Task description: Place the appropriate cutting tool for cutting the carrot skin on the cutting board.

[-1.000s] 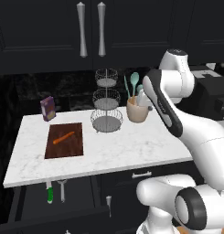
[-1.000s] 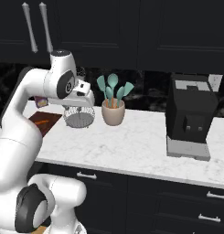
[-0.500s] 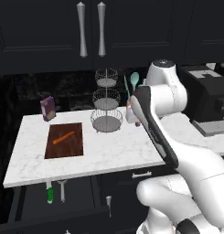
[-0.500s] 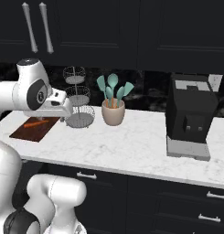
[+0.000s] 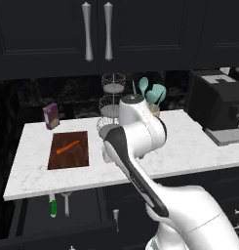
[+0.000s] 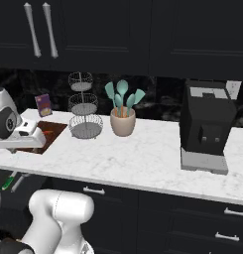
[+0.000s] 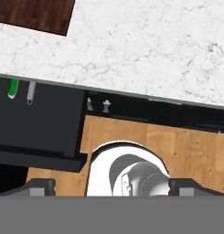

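Observation:
The dark reddish-brown cutting board [image 5: 74,157] lies on the left of the marble counter, with the small orange carrot [image 5: 68,147] on it. Below the counter's front edge a drawer stands open. In it the slim silver-grey peeler [image 5: 66,201] lies beside a green-handled knife [image 5: 52,208]. In the hand view the board's corner [image 7: 38,13] is at top left and the peeler's handle end [image 7: 31,92] peeks out of the drawer. My gripper [image 7: 113,187] is open and empty, its fingertips [image 7: 40,187] wide apart. My hand [image 5: 109,149] hovers over the counter's front, right of the board.
A three-tier wire basket stand [image 5: 111,110] and a crock of teal utensils [image 5: 151,95] stand at the back of the counter. A black coffee machine [image 5: 221,110] is at the right, and a small purple box [image 5: 51,115] behind the board. Dark cabinets hang above.
The arm has swung left and down, from near the utensil crock to the counter's front beside the board. The board, carrot and drawer contents have not moved.

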Motion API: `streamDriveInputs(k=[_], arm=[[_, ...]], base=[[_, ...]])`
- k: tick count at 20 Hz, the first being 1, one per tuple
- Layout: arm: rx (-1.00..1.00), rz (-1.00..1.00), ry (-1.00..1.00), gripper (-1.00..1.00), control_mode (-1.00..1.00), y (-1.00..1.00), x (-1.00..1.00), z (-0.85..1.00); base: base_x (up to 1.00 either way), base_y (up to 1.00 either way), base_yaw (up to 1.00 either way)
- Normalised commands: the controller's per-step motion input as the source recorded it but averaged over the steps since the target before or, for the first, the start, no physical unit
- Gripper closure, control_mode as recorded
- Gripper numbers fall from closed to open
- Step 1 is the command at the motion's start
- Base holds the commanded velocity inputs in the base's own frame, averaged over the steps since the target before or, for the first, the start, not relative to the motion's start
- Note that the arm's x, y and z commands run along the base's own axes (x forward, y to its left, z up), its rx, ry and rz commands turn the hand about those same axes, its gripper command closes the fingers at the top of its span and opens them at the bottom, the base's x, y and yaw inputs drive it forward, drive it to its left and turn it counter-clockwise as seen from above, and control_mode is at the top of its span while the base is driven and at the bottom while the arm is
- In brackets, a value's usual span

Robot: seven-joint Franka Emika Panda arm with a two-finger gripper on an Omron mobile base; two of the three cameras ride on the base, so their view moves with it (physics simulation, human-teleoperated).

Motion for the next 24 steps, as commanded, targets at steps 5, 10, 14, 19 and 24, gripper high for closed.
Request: streamDriveInputs(k=[5, 10, 14, 19, 24], arm=[[-0.10, 0.01, 0.16, -1.00, -1.00, 1.00, -0.02, -0.56], [0.00, 0.00, 0.16, -1.00, -1.00, 1.00, 0.03, -0.66], [0.02, 0.00, 0.20, -1.00, -1.00, 0.82, 0.03, -0.68], [0.01, 0.00, 0.23, -1.00, -1.00, 0.32, 0.00, -0.65], [0.04, 0.00, 0.05, -1.00, -1.00, 0.00, 0.00, -0.56]], base=[[0.00, 0.00, 0.00], [0.00, 0.00, 0.00], [0.00, 0.00, 0.00], [0.00, 0.00, 0.00], [0.00, 0.00, 0.00]])
